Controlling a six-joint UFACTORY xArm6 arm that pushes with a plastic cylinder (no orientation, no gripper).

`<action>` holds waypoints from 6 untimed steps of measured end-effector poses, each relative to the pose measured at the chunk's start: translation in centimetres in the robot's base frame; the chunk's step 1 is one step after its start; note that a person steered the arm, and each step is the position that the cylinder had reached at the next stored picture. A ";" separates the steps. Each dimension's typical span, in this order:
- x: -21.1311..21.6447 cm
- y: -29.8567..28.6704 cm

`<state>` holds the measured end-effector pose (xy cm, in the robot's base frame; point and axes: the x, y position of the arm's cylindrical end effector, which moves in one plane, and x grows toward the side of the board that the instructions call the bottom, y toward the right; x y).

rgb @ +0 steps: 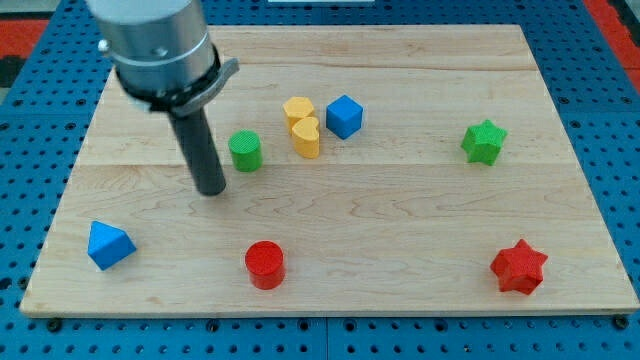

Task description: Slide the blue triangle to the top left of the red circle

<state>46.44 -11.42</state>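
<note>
Heads up: your blue triangle (pixel 109 245) sits at the tabletop's (pixel 400 230) bottom-left corner, down-left of my tip (pixel 212 190) and left of the red circle (pixel 265 265). No claw here, just a bare rod holding nothing. You'd need to get behind it, on its left.

A robotics lab bench is indicated. A pale wooden board (pixel 400 230) is laid on a blue perforated mounting plate (pixel 30 130), with small coloured test blocks scattered on it. A grey metal arm housing (pixel 155 45) is seen at far left.
</note>
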 end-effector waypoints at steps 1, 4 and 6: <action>-0.7 2.6; 13.3 -14.8; 3.8 -2.5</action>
